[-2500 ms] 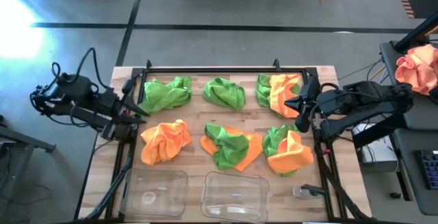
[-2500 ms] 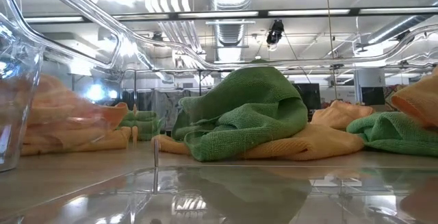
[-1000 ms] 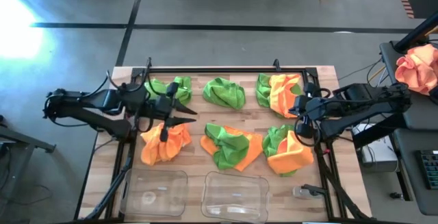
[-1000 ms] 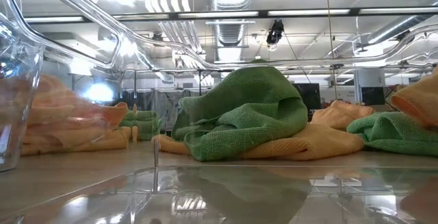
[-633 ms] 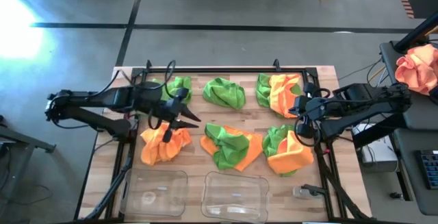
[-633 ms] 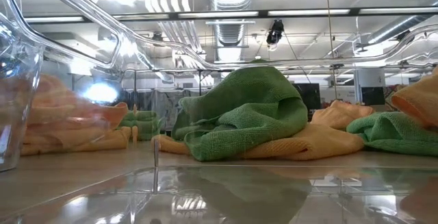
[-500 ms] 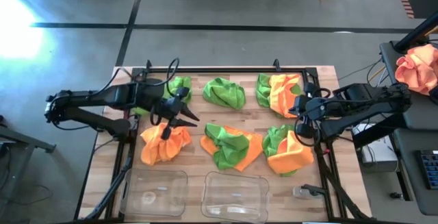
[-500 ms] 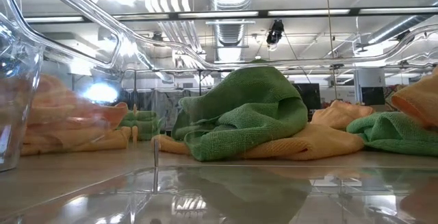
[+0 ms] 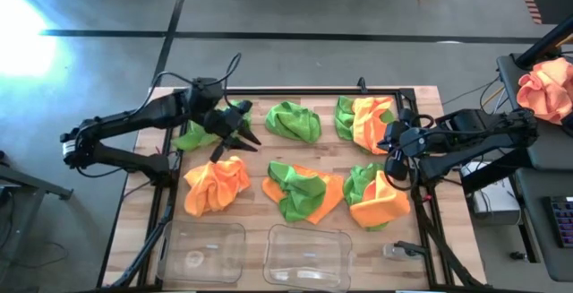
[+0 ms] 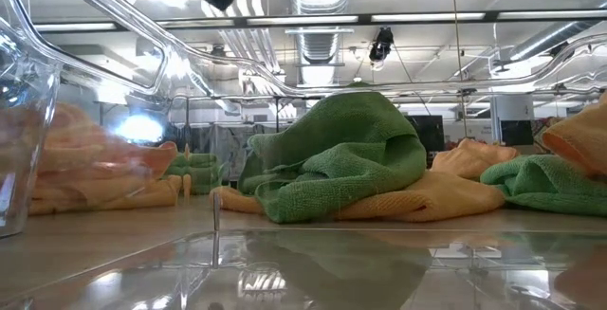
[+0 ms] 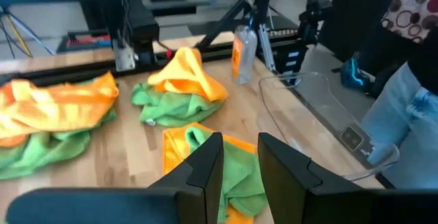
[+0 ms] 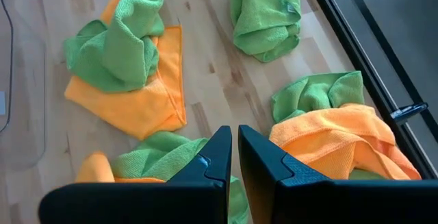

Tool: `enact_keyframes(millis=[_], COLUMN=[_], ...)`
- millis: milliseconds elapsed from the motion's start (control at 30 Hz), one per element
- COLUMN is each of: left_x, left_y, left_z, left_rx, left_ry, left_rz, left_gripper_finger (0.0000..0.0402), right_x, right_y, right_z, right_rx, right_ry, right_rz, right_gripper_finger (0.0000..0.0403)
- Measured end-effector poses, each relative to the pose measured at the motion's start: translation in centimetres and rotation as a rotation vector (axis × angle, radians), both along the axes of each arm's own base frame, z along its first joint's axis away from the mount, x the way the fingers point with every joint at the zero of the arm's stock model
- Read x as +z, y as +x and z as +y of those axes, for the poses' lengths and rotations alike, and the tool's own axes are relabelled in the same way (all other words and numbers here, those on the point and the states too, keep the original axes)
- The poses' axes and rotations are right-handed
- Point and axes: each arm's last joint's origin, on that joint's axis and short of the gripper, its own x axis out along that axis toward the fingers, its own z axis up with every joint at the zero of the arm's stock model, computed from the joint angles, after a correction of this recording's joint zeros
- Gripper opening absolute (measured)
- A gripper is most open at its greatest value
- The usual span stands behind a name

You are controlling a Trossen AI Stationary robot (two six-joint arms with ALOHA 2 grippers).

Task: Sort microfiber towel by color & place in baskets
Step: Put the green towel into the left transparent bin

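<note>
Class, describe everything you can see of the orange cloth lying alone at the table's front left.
The crumpled orange microfiber towel looks soft and fuzzy, bunched into loose folds with no green in it. It lies on the wooden table, just behind the left clear plastic basket. Nothing grips it; the left end effector hovers just behind it.

The right gripper (image 12: 233, 157), fingers nearly together with only a thin slit between them, hangs above the wooden table (image 12: 219, 80). Below it lie 4 towel heaps: a green-on-orange pile (image 12: 130, 66), a lone green towel (image 12: 263, 15), an orange-over-green pile (image 12: 339, 131), and a green and orange pile (image 12: 147, 159) partly hidden under the fingers.
</note>
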Motion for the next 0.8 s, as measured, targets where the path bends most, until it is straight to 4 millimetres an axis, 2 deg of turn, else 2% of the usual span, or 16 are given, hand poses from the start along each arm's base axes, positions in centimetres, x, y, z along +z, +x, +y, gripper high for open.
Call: enact_keyframes(millis=[267, 433, 533, 800], left_x=[-3.4, -6.0, -7.2, -9.2], left_y=[3.0, 4.7, 5.4, 6.5], left_z=[1.4, 2.5, 3.0, 3.4], left_rx=[0.013, 0.177, 0.248, 0.282], left_ry=[-0.054, -0.058, -0.03, -0.101], left_rz=[0.136, 0.277, 0.33, 0.417], left_gripper_finger=[0.0077, 0.0077, 0.0077, 0.0077], right_x=[0.0, 0.0, 0.0, 0.0], right_y=[0.0, 0.0, 0.0, 0.0], right_z=[0.0, -0.1, -0.1, -0.1], right_rx=[-0.004, -0.053, -0.056, -0.064], right_ry=[0.002, 0.006, 0.006, -0.006], right_rz=[-0.003, -0.02, -0.021, -0.024], right_gripper_finger=[0.0022, 0.0022, 0.0022, 0.0022])
